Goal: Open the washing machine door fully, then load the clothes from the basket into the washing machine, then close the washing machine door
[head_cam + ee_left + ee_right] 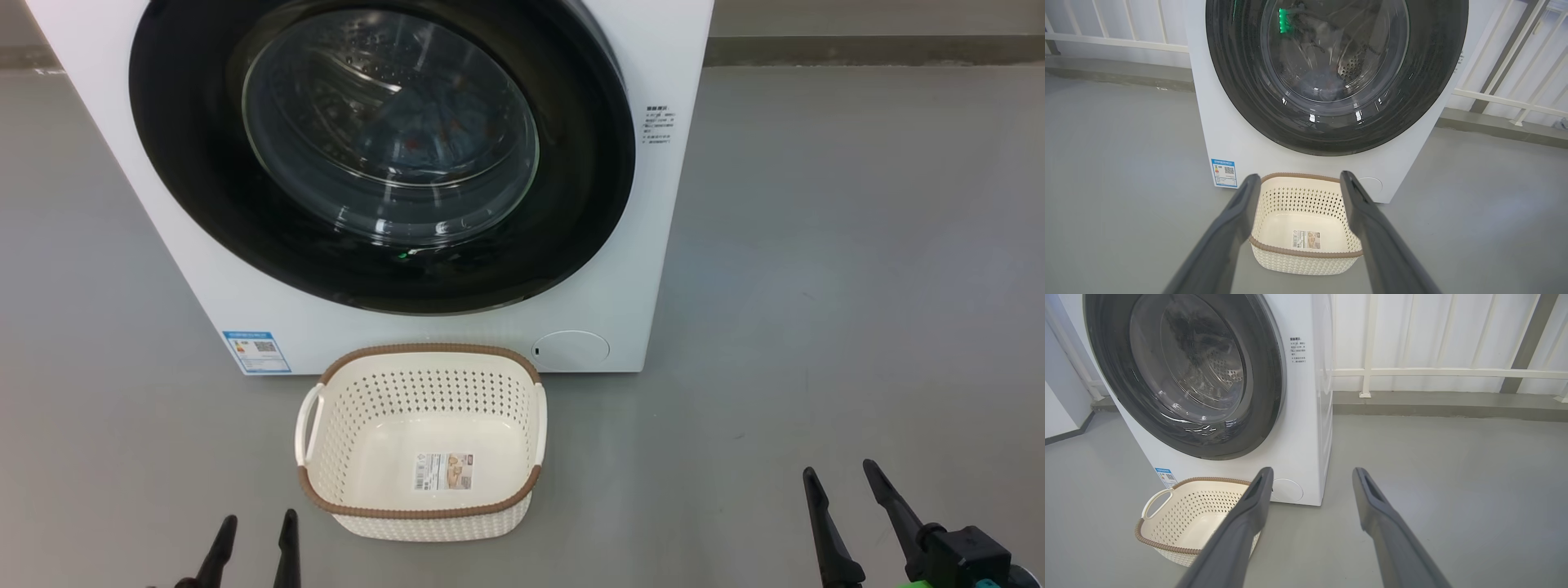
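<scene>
The basket (424, 384) sits on the grey floor (816, 286) just before the washing machine (653, 245), between the machine and the two tools. The left tool (260, 523) hangs close by the basket's near left corner, not touching it. The right tool (839, 474) is well apart, off to the basket's right. Both tools stand with their dark fingers spread wide and grip nothing.

The washing machine door (384, 147) is shut flat against the front and faces the robot. The clothes (433, 139) lie inside the drum behind the glass. From the head view they read as blue cloth with orange flecks (in the wrist views, a dark heap at best).

The left wrist view looks between its fingers into the basket, down to the label (443, 471) on its bare bottom, and catches a green glint on the glass. The right wrist view shows the machine's side panel and a white railing (1433, 371) beyond. The head view takes in the blue sticker (256, 351) and the round cap (571, 349) low on the front.

The basket stands upright, mouth up, with one handle to the robot's left and one to its right. The line from handle to handle runs along the machine's front. I cannot tell whether that is its longer side.
</scene>
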Available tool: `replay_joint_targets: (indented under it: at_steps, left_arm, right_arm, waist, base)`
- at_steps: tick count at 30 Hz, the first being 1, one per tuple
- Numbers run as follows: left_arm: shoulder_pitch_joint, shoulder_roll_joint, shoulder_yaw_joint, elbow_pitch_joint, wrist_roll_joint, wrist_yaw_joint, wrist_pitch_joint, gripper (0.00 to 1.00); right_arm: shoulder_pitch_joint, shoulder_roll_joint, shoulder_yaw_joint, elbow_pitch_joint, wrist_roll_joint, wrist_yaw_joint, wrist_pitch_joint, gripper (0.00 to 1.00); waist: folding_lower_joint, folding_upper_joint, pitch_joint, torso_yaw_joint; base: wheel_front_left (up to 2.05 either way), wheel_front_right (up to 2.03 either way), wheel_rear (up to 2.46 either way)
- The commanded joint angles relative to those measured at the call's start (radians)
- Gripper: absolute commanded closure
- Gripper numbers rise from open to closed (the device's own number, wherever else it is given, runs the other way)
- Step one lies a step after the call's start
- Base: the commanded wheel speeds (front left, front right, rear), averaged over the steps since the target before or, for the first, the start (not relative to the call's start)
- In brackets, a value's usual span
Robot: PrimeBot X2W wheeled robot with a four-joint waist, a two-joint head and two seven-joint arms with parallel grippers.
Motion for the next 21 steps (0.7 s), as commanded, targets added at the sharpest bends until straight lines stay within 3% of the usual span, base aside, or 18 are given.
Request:
replay_joint_targets:
  at_steps: [1,21]
  left_arm:
    - [-0.045,0.013,0.024,-0.017,0.001,-0.003,-0.008,0.00]
    - [-0.077,0.031,0.015,0.004,-0.011,-0.003,-0.008,0.00]
  right_arm:
    - [-0.018,-0.005,0.029,-0.020,-0.010,-0.006,-0.005,0.00]
    - [-0.021,-0.002,0.034,-0.020,-0.007,-0.006,-0.005,0.00]
  waist:
    - [-0.0001,0.0000,0.000,-0.001]
    - [-0.0001,0.0000,-0.001,-0.004]
  base:
    - [0.00,0.00,0.00]
    - [0.00,0.00,0.00]
